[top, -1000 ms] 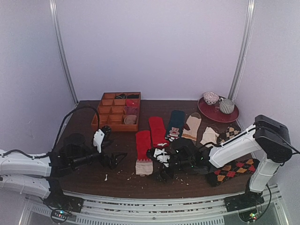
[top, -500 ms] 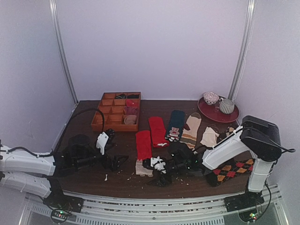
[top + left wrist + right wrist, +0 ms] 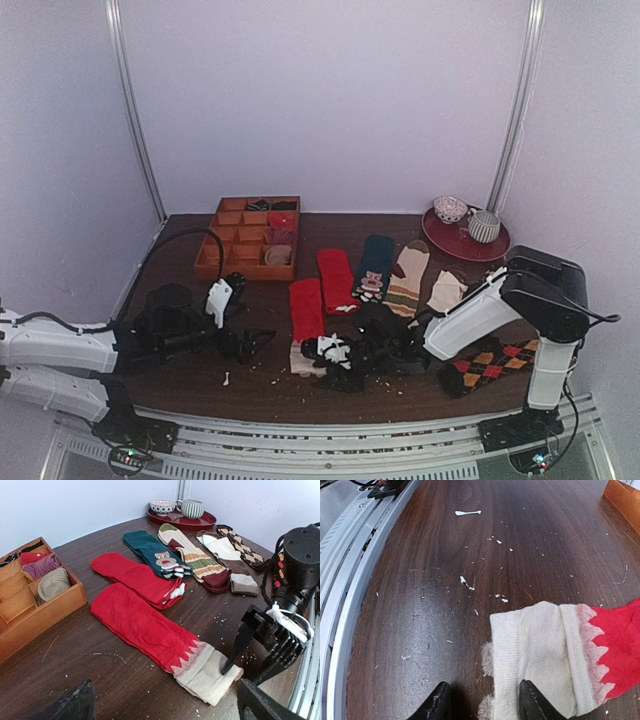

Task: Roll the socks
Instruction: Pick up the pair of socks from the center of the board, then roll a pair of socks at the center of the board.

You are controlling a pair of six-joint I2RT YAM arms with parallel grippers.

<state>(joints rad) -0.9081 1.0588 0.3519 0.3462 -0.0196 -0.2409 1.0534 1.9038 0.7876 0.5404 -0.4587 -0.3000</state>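
My left hand [image 3: 252,344] hangs low over the bare tabletop [image 3: 125,680] near the front edge, its two fingers spread wide and gripping nothing. Behind it, toward the back, sits the wooden compartment tray [image 3: 47,614] with a few rolled bundles in its cells.

Just right of my left hand lies the red sock with the cream patterned end [image 3: 145,627], flat, with the cream end toward me. My right hand [image 3: 484,694] is down at that cream end. Its fingers are apart, one on bare wood and the other at the edge of the cream fabric, so the corner of the cuff sits between them without being clamped.

Next in the row is the red sock with the white mark [image 3: 131,575], touching the first along its side. After it come the dark teal sock [image 3: 147,547], the beige striped sock [image 3: 192,556] and a cream sock [image 3: 222,550], all laid flat side by side. A bright argyle sock [image 3: 492,362] lies near the front right corner, partly under my right arm. At the back right stands a red plate [image 3: 455,243] carrying a bowl and a striped cup.
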